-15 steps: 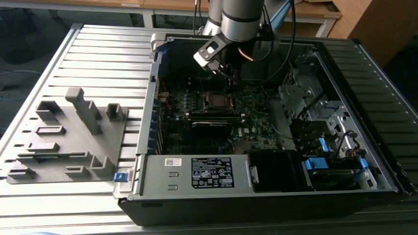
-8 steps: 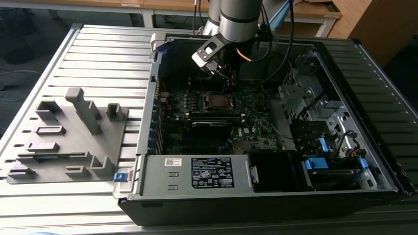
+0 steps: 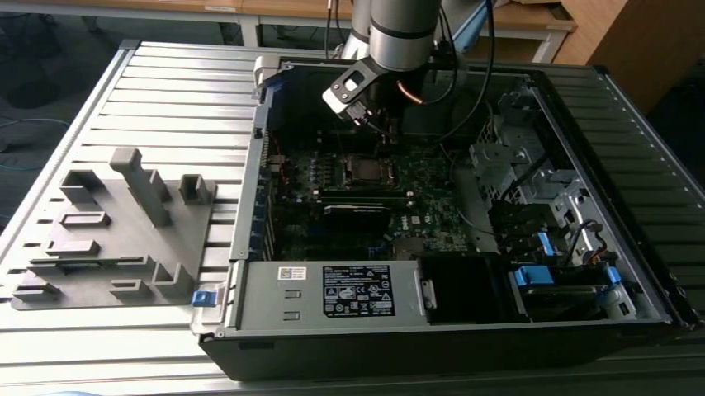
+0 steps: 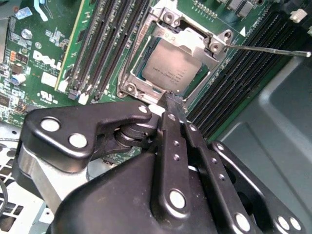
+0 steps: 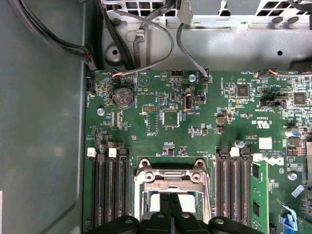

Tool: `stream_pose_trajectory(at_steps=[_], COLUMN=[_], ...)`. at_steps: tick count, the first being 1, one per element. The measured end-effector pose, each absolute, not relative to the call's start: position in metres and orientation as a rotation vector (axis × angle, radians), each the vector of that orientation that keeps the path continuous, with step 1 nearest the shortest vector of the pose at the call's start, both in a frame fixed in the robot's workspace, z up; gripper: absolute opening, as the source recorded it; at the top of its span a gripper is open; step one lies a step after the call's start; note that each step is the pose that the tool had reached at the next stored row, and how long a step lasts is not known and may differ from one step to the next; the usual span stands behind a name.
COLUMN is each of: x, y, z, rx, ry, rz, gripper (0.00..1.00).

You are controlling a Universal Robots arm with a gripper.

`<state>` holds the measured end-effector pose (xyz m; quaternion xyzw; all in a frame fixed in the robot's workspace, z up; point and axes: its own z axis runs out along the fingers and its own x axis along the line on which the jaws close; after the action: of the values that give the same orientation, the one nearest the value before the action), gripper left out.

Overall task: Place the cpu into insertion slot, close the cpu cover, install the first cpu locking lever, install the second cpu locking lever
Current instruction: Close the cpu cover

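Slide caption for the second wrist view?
Shut black tool at the silver metal frame cover lying over the silver-grey square chip; thin metal lever sticks out sideways.

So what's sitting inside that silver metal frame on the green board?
A flat square chip with a dull grey metal top fills the frame's opening. The socket under it is covered by the chip, and the robot's jaws hide one corner of the frame.

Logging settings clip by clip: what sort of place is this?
Probably a robotics lab or workshop bench: an open PC case lies on a slatted metal table, a robot arm reaches into it, and wooden desks stand behind.
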<state>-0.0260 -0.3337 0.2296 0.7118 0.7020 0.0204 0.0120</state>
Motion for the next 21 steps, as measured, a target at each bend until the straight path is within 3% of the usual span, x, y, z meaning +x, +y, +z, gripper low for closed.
stream_pose_trajectory(at_steps=[21], x=[-0.041], y=[-0.334], z=[0.229], rx=[2.216], ry=[2.192], rz=[0.064], gripper=[0.11])
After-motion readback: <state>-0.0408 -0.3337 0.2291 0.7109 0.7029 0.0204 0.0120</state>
